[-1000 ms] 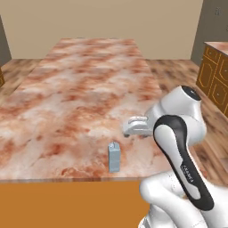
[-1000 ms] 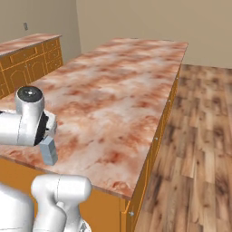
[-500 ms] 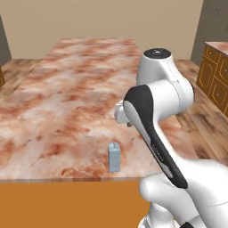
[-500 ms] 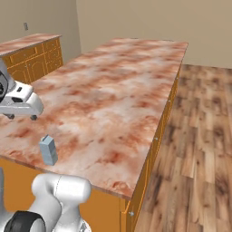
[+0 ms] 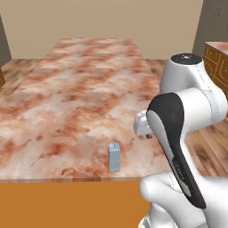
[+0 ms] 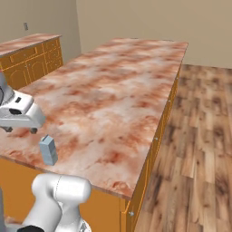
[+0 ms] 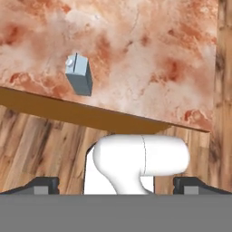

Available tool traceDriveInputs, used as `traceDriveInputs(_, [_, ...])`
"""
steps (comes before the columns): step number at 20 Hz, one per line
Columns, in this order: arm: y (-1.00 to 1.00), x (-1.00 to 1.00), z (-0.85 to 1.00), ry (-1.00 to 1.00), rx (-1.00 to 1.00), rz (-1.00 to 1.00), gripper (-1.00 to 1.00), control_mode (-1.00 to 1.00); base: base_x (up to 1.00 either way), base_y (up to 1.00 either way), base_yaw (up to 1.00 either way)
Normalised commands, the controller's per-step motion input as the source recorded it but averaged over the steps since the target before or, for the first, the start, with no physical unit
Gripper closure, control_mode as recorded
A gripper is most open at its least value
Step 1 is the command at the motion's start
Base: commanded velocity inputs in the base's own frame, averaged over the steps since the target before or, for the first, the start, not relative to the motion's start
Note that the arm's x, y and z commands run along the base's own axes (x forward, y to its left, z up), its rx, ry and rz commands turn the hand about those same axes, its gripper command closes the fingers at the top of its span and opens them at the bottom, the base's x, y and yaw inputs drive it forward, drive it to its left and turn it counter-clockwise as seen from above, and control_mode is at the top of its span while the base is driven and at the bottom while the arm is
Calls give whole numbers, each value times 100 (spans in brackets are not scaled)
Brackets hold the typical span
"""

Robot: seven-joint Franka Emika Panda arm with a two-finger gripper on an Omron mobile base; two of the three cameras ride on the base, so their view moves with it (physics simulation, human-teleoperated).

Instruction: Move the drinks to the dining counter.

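Risk lies near the front edge: one small grey-blue gable-top carton (image 5: 114, 157) stands upright there on the reddish-pink mottled marble dining counter (image 5: 80, 89). The two-finger gripper (image 7: 116, 185), spread wide and empty, could topple it floorwards if swinging low.

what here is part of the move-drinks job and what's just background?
Job:
- grey-blue carton, upright near the counter's front edge
- dining counter, marble island
- hand, open, holding nothing, apart from the carton

Background:
- side counter with wooden cabinets
- wood floor
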Motion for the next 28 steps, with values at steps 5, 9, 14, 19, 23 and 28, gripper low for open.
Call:
traceDriveInputs(5, [-36, -33, 1, -5, 3, 9, -100, -100, 0, 0, 0])
traceDriveInputs(9, [-35, -22, 0, -3, 3, 14, -100, -100, 0, 0, 0])
traceDriveInputs(14, [0, 0, 0, 0, 0, 0, -100, 100, 4, -61, -39])
traceDriveInputs(19, [0, 0, 0, 0, 0, 0, -100, 100, 4, -25, -92])
traceDriveInputs(23, [0, 0, 0, 0, 0, 0, -100, 100, 0, -5, -97])
traceDriveInputs(28, [0, 0, 0, 0, 0, 0, -100, 100, 0, 0, -100])
